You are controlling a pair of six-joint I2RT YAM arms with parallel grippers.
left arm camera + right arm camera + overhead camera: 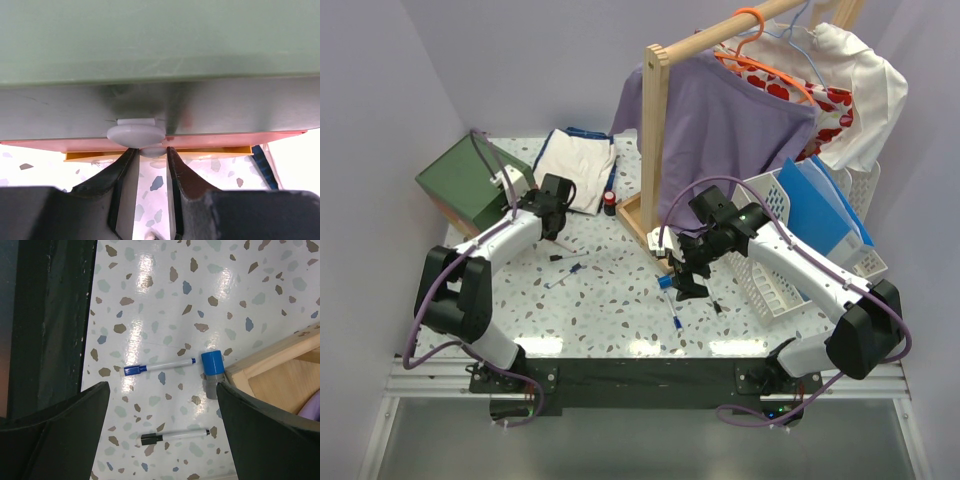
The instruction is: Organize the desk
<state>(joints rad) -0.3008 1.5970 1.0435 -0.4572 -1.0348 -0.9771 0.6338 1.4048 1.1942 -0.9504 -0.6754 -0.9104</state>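
Knob [135,134] of the green drawer box [150,40] sits dead ahead of the left jaws, which stand narrow, tips flanking its underside; whether they clamp it I cannot tell. Any pull would likely run straight out from the box's front. Beneath the box lies the speckled tabletop [30,170]; well apart from the box, the right jaws gape wide over a blue marker [159,365].
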